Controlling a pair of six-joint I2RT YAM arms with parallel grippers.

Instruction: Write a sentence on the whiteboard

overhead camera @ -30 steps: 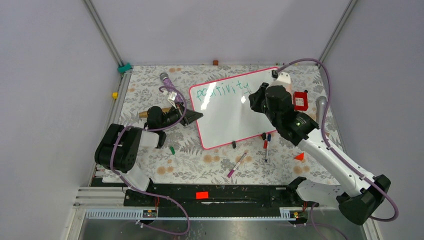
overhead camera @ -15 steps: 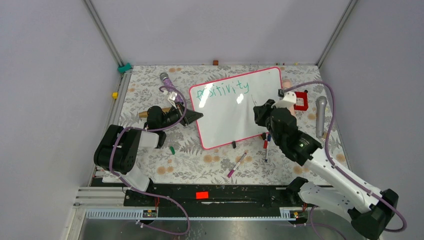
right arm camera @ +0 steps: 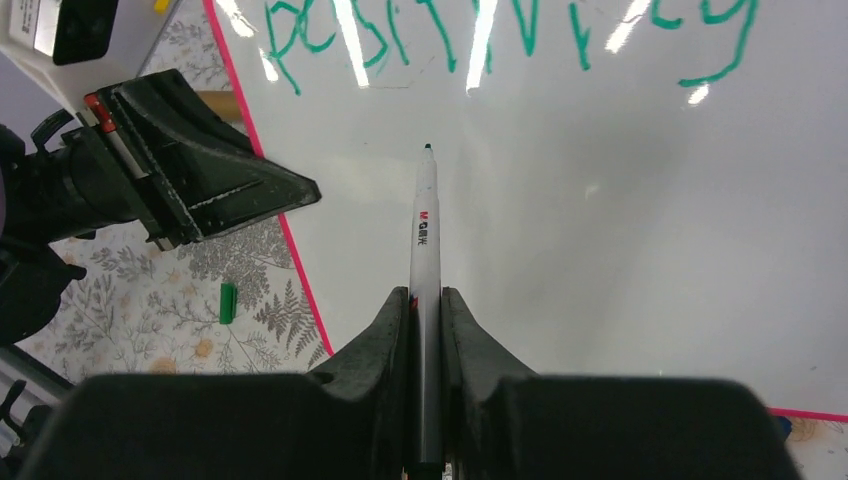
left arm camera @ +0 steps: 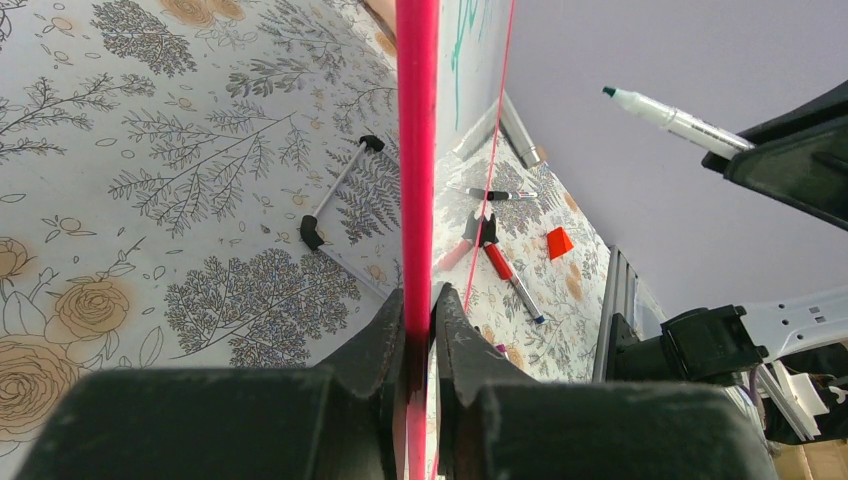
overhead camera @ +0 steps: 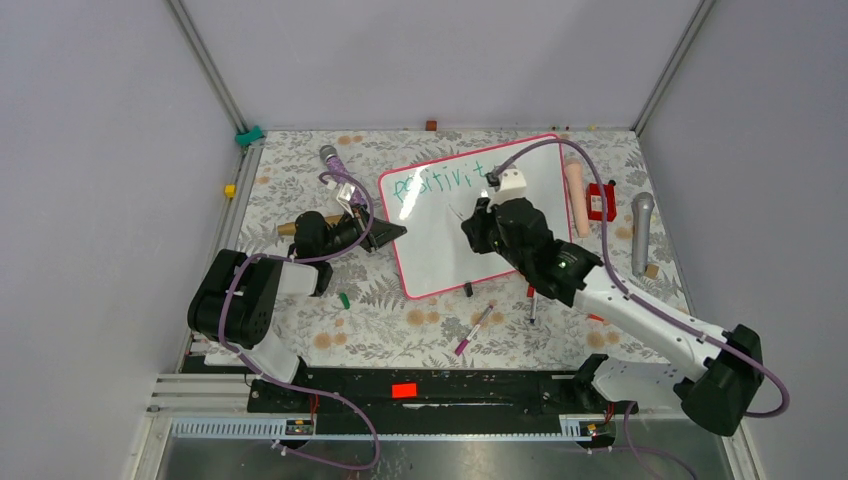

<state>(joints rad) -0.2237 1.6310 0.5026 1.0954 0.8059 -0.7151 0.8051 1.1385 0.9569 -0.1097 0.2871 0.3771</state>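
The whiteboard [overhead camera: 440,235], white with a pink-red frame, lies in the middle of the floral table with green writing "positivity" along its far edge [right arm camera: 520,30]. My left gripper [overhead camera: 398,231] is shut on the whiteboard's left frame edge [left arm camera: 416,150]. My right gripper [overhead camera: 466,222] is shut on a white marker [right arm camera: 425,230] with a dark green tip, pointing at the board's blank part below the writing. The tip [right arm camera: 427,148] is over the board; I cannot tell whether it touches. The marker also shows in the left wrist view [left arm camera: 670,118].
Loose markers lie below the board's near edge: a pink one [overhead camera: 474,328], a red and a blue one [overhead camera: 532,300]. A green cap [overhead camera: 344,299] lies left. A red box [overhead camera: 600,200], a beige cylinder [overhead camera: 576,186] and a grey microphone [overhead camera: 640,232] lie right of the board; a purple microphone [overhead camera: 332,157] lies far left.
My right arm has swung left and nearer across the board with the marker, from the board's right half to just left of its middle. The left gripper has stayed on the frame.
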